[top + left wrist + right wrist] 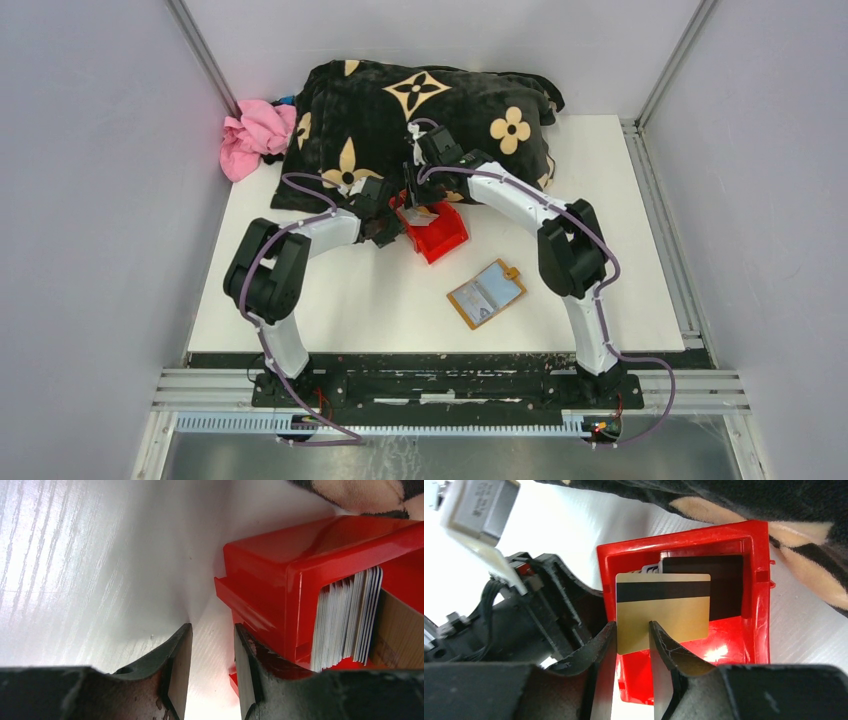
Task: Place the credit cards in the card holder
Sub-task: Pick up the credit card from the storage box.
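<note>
The credit cards stand as a stack in a red bin at the table's middle. In the left wrist view they show edge-on, grey-white. In the right wrist view a gold card with a black stripe faces me, with a dark card behind it. My right gripper is open just above the bin, with the gold card's lower edge showing beyond the gap. My left gripper is open and empty, against the bin's left outer wall. The tan card holder lies open to the front right.
A black blanket with tan flower shapes covers the back of the table, right behind the bin. A pink cloth lies at the back left. The left gripper's body crowds the bin's left side.
</note>
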